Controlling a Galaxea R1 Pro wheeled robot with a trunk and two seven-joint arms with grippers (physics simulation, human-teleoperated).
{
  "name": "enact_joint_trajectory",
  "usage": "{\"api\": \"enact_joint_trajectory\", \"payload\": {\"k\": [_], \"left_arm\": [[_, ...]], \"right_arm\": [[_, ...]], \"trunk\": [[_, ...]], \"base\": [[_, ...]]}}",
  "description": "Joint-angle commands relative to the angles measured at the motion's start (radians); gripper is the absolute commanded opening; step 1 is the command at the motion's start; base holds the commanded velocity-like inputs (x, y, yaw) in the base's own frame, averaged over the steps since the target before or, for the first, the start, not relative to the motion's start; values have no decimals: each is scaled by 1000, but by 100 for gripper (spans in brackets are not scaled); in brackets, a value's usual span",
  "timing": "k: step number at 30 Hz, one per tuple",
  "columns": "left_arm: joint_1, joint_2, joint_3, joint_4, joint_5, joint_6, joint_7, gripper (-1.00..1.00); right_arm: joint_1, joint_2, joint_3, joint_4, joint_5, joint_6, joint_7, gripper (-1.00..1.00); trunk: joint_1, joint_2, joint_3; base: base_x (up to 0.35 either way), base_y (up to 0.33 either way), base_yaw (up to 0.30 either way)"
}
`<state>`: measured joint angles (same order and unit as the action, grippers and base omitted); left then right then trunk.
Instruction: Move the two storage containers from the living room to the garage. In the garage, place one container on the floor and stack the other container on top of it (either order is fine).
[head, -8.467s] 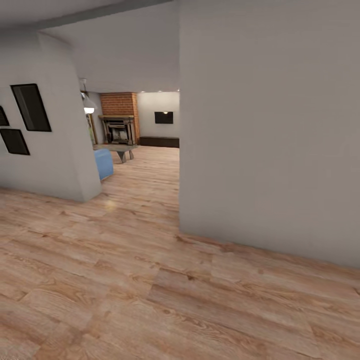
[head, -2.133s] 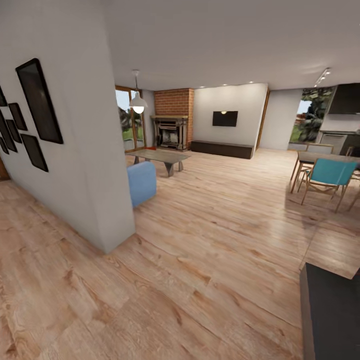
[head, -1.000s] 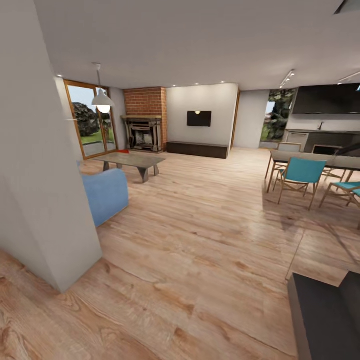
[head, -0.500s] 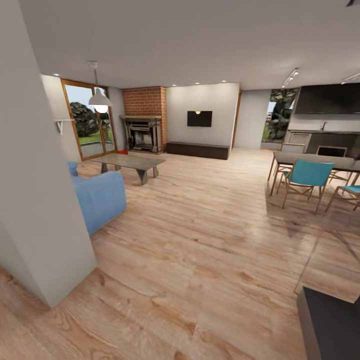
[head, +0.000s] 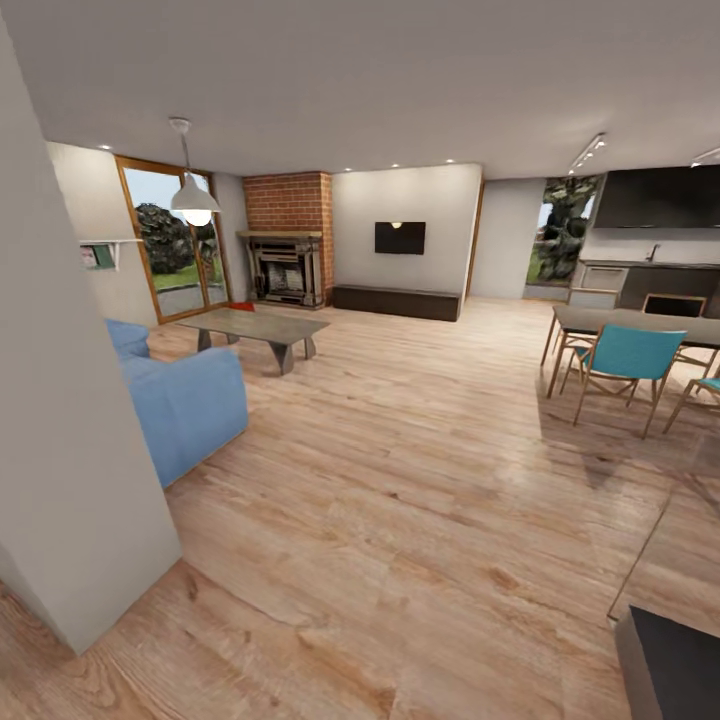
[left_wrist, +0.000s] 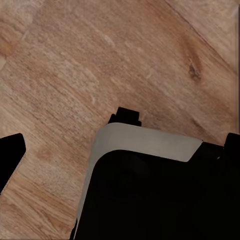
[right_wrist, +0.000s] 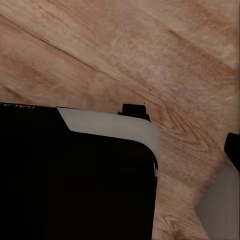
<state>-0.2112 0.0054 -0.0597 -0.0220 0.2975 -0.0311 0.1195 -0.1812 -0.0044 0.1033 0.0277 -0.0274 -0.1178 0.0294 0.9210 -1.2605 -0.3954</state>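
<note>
I am at the edge of the living room, on light wood planks. A small red-orange patch lies on the floor past the grey coffee table, by the brick fireplace. It looks like part of a storage container, too small to be sure. My left gripper hangs over the planks above my dark base, its fingers far apart, open and empty. My right gripper shows one finger at the frame's edge, open and empty.
A grey wall corner stands close on the left, with the blue sofa just behind it. A dining table with teal chairs is at the right. A dark low block sits at the bottom right. Open floor runs ahead.
The camera has rolled forward past the wall corner, so the corner slid left and more of the sofa and window came into view. Nothing in the room has moved.
</note>
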Motion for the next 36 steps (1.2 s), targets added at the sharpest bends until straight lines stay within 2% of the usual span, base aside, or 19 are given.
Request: {"api": "enact_joint_trajectory", "payload": {"k": [1,8,13,21,36], "left_arm": [[-1,1,-7,-1,11,-3,2,100],[-1,2,-8,-3,37,8,2,100],[-1,2,-8,-5,44,33,0,100],[0,2,-8,-6,45,38,0,100],[0,2,-8,-6,45,39,0,100]], "right_arm": [[-1,0,7,3,-3,-5,3,100],[-1,0,8,3,-3,-2,3,100],[-1,0,9,3,-3,-1,3,100],[-1,0,9,3,-2,0,4,100],[-1,1,8,3,-3,1,4,100]], "trunk": [[1,-1,-1],[1,-1,-1],[1,-1,-1],[1,-1,-1],[1,-1,-1]], "base": [[324,0,0],[324,0,0],[324,0,0],[324,0,-4],[324,0,-218]]}}
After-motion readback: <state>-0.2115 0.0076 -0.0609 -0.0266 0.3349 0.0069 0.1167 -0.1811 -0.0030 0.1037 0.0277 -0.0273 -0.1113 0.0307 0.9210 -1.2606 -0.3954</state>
